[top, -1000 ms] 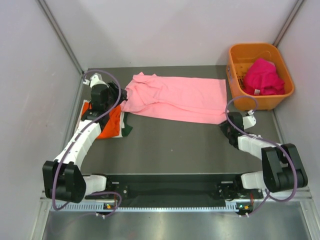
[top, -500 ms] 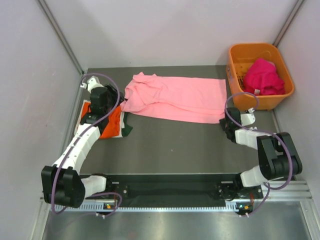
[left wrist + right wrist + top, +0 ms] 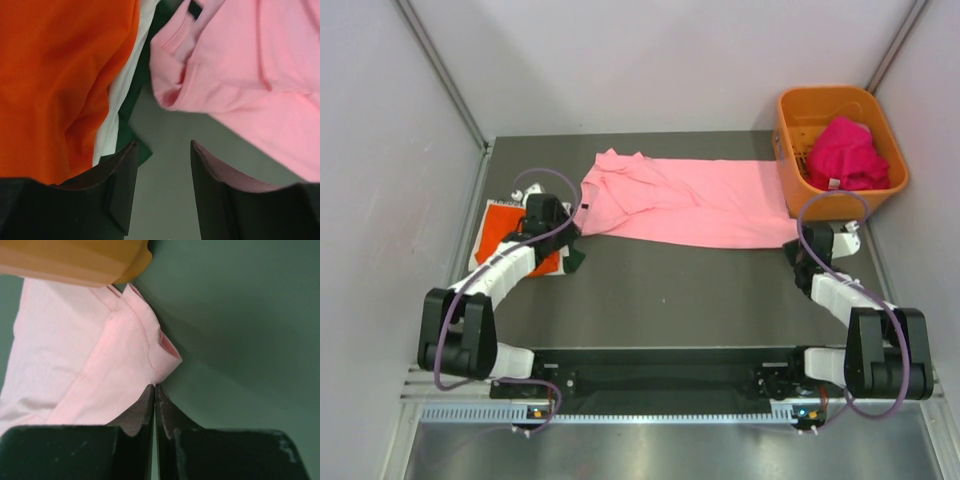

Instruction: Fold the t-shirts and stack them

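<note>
Surface: dark grey table [image 3: 670, 300], with pale walls [image 3: 650, 60] closing it in on three sides. A broad bare strip is lying open across the lower middle of the top view, between the two arms.

Left gripper [image 3: 162, 150]: now sitting lower and further right than a second ago. It is hanging half open and empty over the bare gap between the stack and the pink sleeve.

Stack, left of frame: orange t-shirt [image 3: 505, 228] lying on top, with white and dark green t-shirts [image 3: 125, 85] showing at its right edge.

Right gripper [image 3: 154, 386]: having moved right, it is now pinching closed on the corner hem of the light pink t-shirt [image 3: 690, 200].

That shirt is lying across the centre, shifted rightward since earlier, with its right corner now reaching the basket [image 3: 785, 130].

Magenta t-shirts [image 3: 845, 150]: resting inside the basket, upper right.
</note>
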`<state>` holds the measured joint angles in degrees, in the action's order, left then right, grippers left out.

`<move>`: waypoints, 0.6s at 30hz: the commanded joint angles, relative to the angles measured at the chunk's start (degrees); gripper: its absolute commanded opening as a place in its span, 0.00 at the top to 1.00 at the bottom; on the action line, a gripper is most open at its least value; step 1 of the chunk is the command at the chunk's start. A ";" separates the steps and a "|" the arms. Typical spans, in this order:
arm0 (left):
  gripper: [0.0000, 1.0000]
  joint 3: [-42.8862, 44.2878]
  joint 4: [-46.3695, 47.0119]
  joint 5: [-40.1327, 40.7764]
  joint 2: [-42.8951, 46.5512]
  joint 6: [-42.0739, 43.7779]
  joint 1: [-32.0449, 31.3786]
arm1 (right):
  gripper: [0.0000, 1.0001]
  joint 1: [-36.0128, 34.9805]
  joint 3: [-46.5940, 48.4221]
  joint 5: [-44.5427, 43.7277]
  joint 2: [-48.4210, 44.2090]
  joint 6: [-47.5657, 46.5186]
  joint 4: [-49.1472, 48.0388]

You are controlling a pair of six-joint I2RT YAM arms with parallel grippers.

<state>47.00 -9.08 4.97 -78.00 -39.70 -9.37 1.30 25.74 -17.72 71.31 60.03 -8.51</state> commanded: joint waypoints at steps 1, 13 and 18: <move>0.50 -2.09 2.40 -2.33 -3.12 1.91 -0.48 | 1.00 0.90 -0.77 1.89 -1.08 -4.30 -0.10; 0.59 6.34 -2.25 5.53 -19.12 2.09 -0.74 | 1.00 1.42 -1.30 5.23 0.15 -5.01 -1.95; 0.60 3.10 -0.59 4.88 -18.08 0.07 5.31 | 1.00 1.51 -1.48 5.94 -1.87 -5.36 -1.42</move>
<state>51.94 -8.78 6.87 -96.18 -38.24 -8.29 2.13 24.73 -12.38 71.33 55.59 -8.25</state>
